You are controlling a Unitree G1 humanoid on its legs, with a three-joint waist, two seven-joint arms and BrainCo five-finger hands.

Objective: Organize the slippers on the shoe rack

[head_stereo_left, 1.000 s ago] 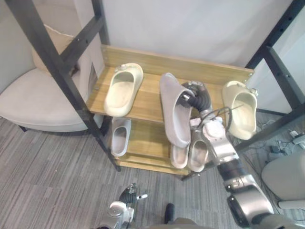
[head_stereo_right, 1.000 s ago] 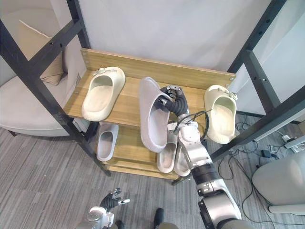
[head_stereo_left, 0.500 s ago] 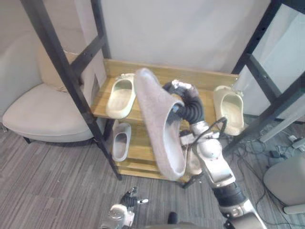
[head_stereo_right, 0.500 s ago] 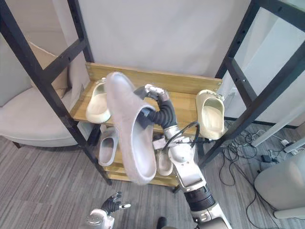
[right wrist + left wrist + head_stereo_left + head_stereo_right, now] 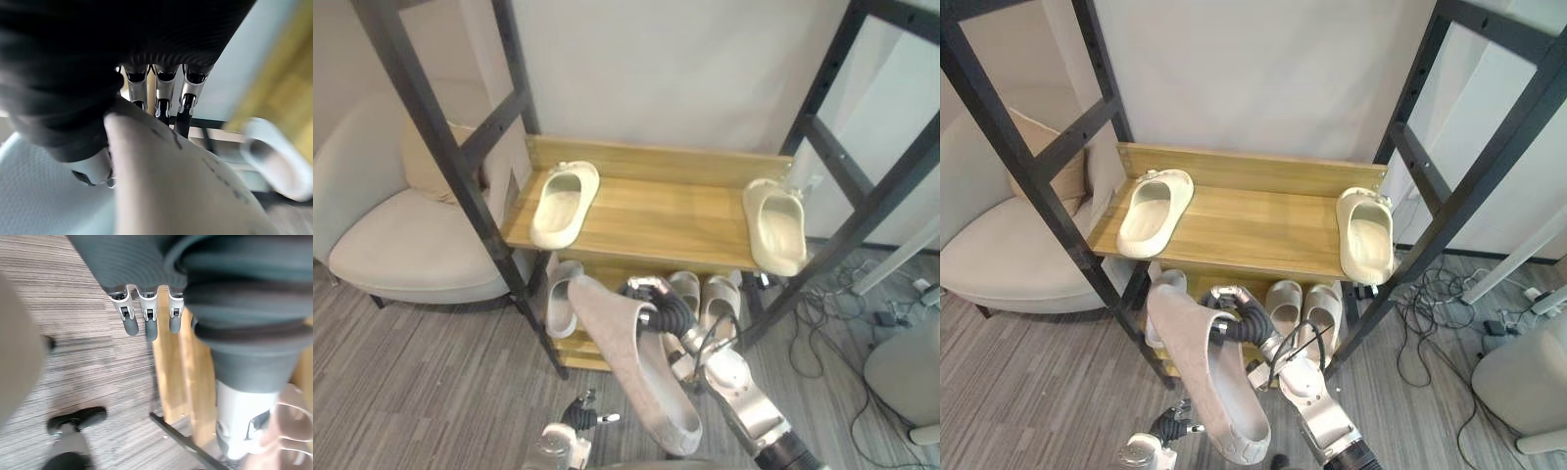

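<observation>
While reaching forward: right hand (image 5: 652,298) is clutching grey slipper (image 5: 636,377) before shoe rack (image 5: 651,211).
Left hand (image 5: 576,419): hanging low, loosely open.

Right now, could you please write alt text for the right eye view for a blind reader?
The right hand grips a taupe fabric slipper before a wooden shoe rack. Its top shelf holds a cream rubber slipper at one end and a matching slipper at the other; a pale pair sits below.
</observation>
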